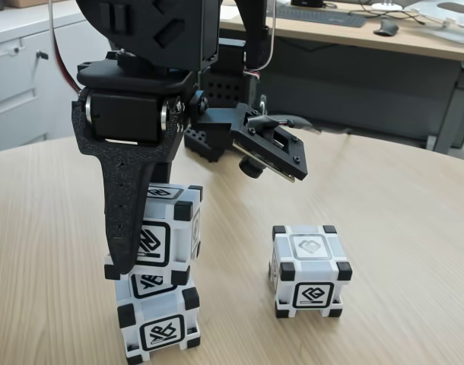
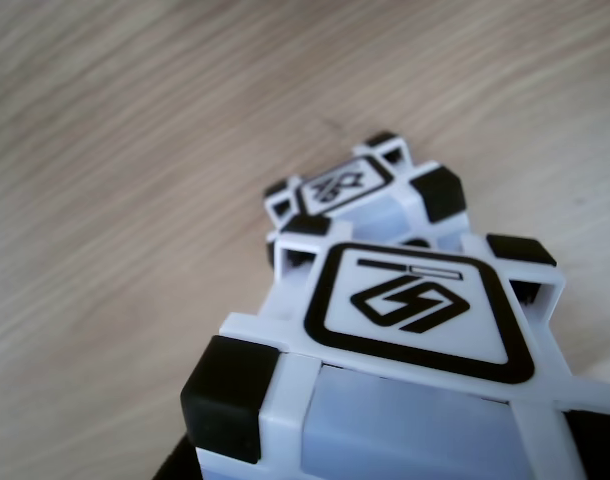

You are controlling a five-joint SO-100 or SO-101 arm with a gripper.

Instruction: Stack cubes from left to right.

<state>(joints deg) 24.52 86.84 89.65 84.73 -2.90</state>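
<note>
The black two-finger gripper (image 1: 141,251) holds 1 white-grey plastic cube with black corners (image 1: 168,232) clamped, set slightly askew on the lower matching cube (image 1: 157,318) to build the stack on the pale wooden bench (image 1: 399,228). The arm reaches steeply down from above. A 3rd matching cube (image 1: 308,270) waits well apart, right in the fixed view.

No words, brands or numbers for you to read. Each cube face carries only a black-framed abstract glyph: see the upper cube (image 1: 165,236), lower cube (image 1: 160,323) and lone cube (image 1: 309,271) at lower right of the fixed view.
</note>
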